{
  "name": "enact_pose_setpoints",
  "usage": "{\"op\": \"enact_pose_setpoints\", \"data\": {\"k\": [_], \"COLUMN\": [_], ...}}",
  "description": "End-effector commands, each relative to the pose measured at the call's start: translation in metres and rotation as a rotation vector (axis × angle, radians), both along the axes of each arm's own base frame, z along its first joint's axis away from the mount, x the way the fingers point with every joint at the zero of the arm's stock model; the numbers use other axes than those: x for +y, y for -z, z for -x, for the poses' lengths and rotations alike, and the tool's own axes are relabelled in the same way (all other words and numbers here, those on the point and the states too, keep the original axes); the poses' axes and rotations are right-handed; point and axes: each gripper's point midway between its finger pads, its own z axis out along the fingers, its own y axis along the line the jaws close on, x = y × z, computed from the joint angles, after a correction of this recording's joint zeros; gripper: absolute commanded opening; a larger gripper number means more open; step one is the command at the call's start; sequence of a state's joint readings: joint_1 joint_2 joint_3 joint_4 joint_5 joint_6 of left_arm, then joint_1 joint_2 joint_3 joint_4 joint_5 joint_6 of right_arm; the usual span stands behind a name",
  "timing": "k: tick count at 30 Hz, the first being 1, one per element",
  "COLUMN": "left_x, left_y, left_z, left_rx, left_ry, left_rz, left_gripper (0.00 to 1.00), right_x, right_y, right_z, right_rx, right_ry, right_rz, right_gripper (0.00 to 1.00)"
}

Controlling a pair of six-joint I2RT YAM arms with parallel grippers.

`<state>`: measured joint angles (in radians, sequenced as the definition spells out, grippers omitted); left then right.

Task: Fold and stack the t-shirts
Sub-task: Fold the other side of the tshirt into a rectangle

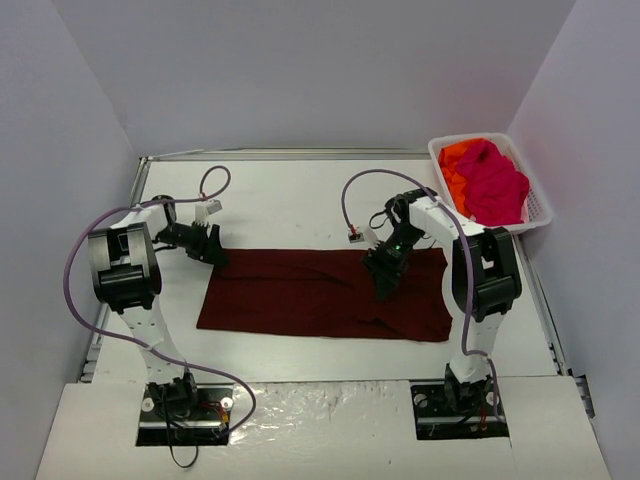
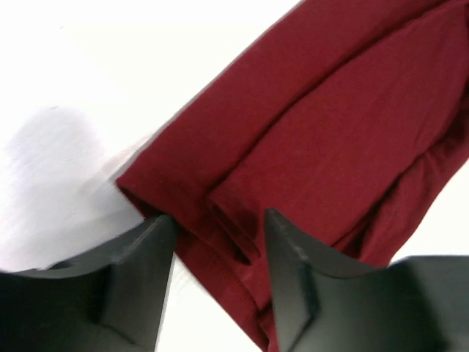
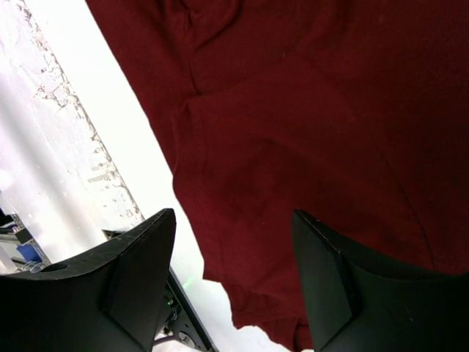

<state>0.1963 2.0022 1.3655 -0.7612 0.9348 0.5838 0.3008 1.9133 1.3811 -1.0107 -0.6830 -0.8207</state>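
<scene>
Maroon t-shirt (image 1: 300, 295) lies in a folded strip on bench (image 1: 280, 200). Left end effector (image 2: 218, 235) open at its corner, right end effector (image 3: 233, 227) open over cloth.

3 plain pale grey walls (image 1: 300, 70) enclose a white table (image 1: 290, 205) under soft, even light.

Maroon t-shirt (image 1: 300, 298) flat, pink shirt (image 1: 495, 180) in basket (image 1: 438, 152)

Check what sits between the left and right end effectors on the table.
Only the maroon t-shirt, lying as a long band, spans from the left end effector to the right end effector. The top view shows it.
</scene>
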Motion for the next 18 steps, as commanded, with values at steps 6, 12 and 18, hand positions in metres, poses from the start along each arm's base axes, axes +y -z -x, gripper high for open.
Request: {"op": "enact_pose_setpoints", "data": {"k": [6,12,18], "left_x": [-0.007,0.000,-0.002], "left_y": [-0.031,-0.031,-0.037], "left_z": [-0.002,-0.001,-0.005], "left_rx": [-0.064,-0.068,-0.059], "left_ry": [0.045,0.044,0.046], "left_rz": [0.062,0.017,0.044], "left_gripper": [0.40,0.40,0.33], "right_x": [-0.003,-0.004,-0.005], "right_y": [0.005,0.009,0.015], "right_z": [0.010,0.009,0.008], "right_rx": [0.055,0.060,0.067], "right_ry": [0.000,0.002,0.005], "right_rz": [0.000,0.009,0.022], "right_gripper": [0.61,0.61,0.61]}}
